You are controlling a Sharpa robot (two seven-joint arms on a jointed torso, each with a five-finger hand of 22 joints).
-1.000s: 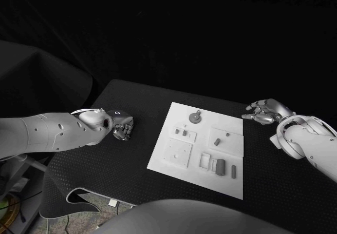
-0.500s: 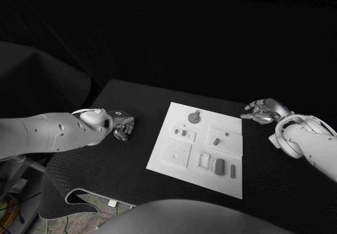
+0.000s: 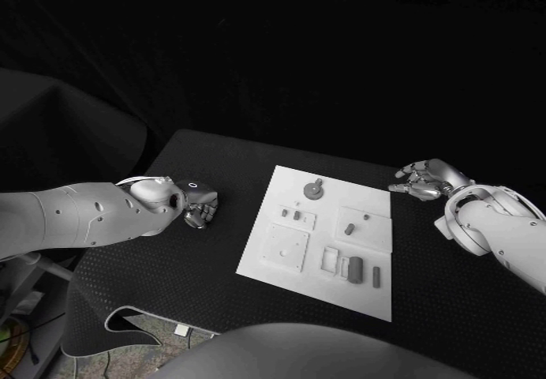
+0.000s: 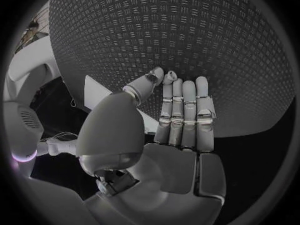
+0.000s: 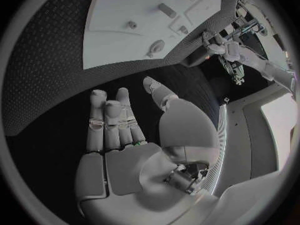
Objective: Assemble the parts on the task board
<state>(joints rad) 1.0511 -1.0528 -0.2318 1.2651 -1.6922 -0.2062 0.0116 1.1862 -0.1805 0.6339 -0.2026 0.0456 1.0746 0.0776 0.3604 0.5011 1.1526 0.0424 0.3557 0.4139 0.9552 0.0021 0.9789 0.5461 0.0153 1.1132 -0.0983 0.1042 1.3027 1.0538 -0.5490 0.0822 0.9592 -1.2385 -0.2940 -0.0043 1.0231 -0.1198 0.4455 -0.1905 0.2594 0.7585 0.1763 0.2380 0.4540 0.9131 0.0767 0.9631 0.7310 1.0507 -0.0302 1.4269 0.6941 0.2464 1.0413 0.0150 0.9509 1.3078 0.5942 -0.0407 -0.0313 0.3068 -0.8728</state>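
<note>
The white task board [image 3: 259, 267] lies in the middle of the black table. On it I see a round grey part [image 3: 313, 189] at the far end, two small parts [image 3: 293, 213] on a raised square, two small parts [image 3: 349, 229] on another square, and dark oblong parts [image 3: 357, 269] near the front edge. My left hand [image 3: 196, 210] hovers over the mat left of the board, fingers curled and side by side [image 4: 181, 110], holding nothing. My right hand [image 3: 422, 181] is off the board's far right corner, fingers extended [image 5: 112, 120], nothing in it. The right wrist view shows the board [image 5: 137, 20] and round part [image 5: 155, 47].
A black textured mat [image 3: 170, 268] covers the table; its front left corner [image 3: 114, 320] curls over the edge. There is bare mat to the left and right of the board. The surroundings are dark.
</note>
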